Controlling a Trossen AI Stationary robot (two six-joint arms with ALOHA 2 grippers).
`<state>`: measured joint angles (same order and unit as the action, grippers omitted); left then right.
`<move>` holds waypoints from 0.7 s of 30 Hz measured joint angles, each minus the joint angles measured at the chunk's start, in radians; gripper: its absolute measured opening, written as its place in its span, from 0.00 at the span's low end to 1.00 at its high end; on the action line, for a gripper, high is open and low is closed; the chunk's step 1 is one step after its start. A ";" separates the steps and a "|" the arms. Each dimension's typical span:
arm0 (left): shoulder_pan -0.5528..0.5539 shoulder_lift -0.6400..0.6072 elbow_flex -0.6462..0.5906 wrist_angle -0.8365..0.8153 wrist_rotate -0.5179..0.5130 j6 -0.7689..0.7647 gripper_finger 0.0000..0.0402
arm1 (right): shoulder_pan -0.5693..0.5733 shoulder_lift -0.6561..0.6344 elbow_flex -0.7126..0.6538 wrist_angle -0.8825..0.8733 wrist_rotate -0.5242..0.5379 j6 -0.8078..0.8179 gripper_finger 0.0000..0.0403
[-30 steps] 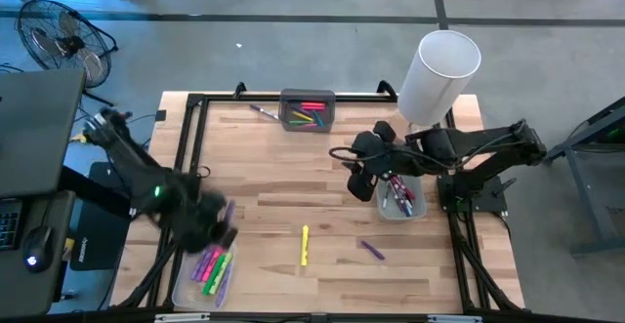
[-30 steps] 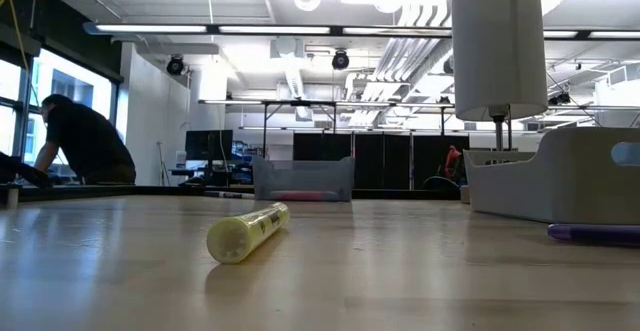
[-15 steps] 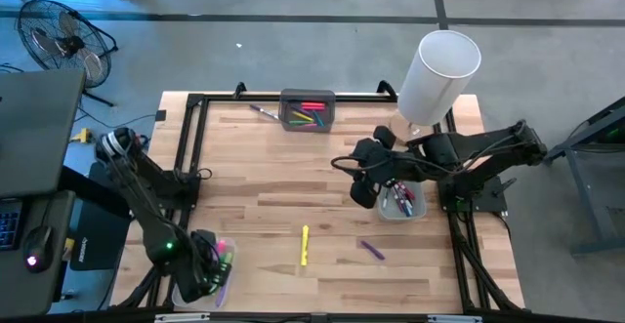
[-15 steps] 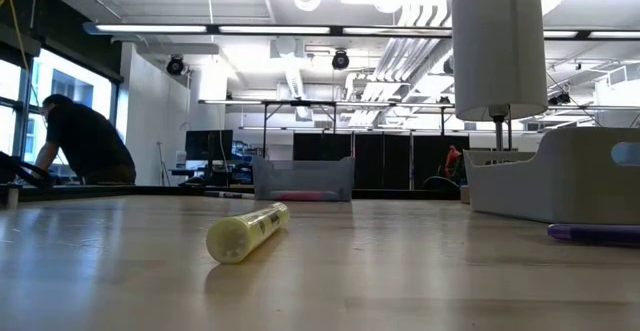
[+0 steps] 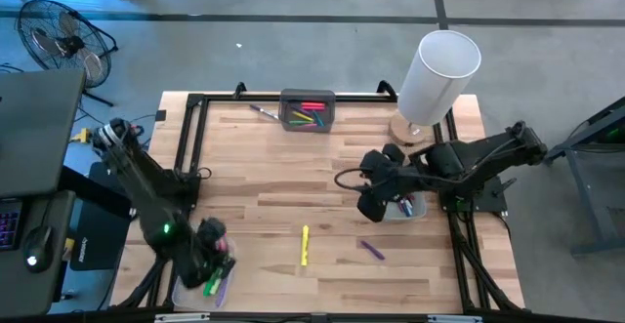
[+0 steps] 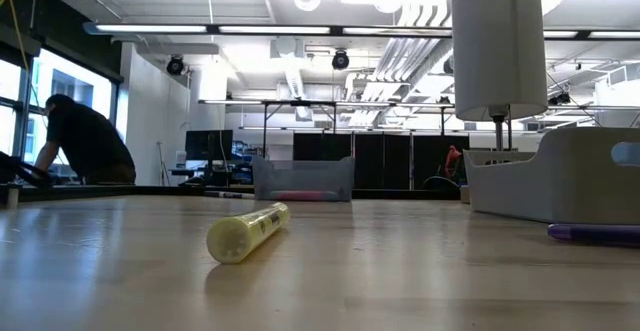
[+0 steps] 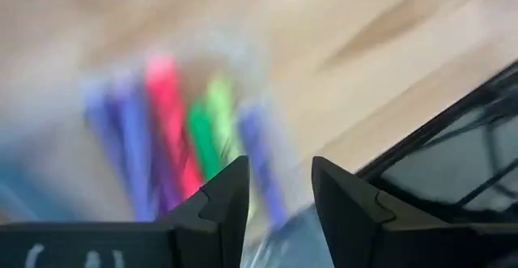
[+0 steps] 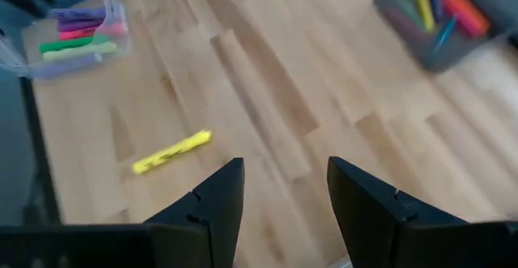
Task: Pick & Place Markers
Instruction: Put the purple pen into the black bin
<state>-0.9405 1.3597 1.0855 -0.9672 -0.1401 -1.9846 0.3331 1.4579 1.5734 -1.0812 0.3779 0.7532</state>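
Observation:
A yellow marker (image 5: 305, 245) (image 6: 248, 233) (image 8: 171, 152) and a purple marker (image 5: 371, 250) (image 6: 595, 233) lie flat on the wooden table. More markers fill the clear tray (image 5: 198, 286) at the near-left corner, the tray (image 5: 402, 206) on the right and the grey tray (image 5: 308, 109) at the far edge. My left gripper (image 5: 211, 244) (image 7: 279, 175) hovers open over the clear tray's pink, green and purple markers (image 7: 186, 130). My right gripper (image 5: 375, 202) (image 8: 283, 175) hangs open beside the right tray, holding nothing.
A tall white cylinder (image 5: 437, 74) (image 6: 498, 41) stands at the far-right corner. One stray pen (image 5: 262, 111) lies left of the grey tray. A black frame (image 5: 187, 147) borders the table. Bare wood lies between the trays. A person (image 6: 85, 146) stands far behind.
My left gripper swung toward the table's near edge, over the clear tray, then came back a little toward the far edge. My right gripper moved toward the near edge, along the left side of the right tray. The loose markers stayed put.

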 joint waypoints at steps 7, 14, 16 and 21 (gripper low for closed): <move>0.181 -0.193 0.000 -0.080 -0.185 0.470 0.33 | 0.075 0.044 0.000 0.000 0.015 0.190 0.41; 0.408 -0.293 0.000 -0.104 -0.205 1.014 0.31 | 0.103 0.163 0.000 0.066 0.058 0.339 0.36; 0.465 -0.306 0.000 -0.090 -0.204 1.154 0.27 | 0.107 0.200 0.000 0.069 0.010 0.390 0.29; 0.603 -0.312 0.000 -0.062 -0.177 1.416 0.11 | 0.117 0.281 0.000 0.071 -0.102 0.523 0.04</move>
<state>-0.3380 1.0481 1.0855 -1.0290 -0.3168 -0.5688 0.4500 1.7388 1.5730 -1.0100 0.2759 1.2762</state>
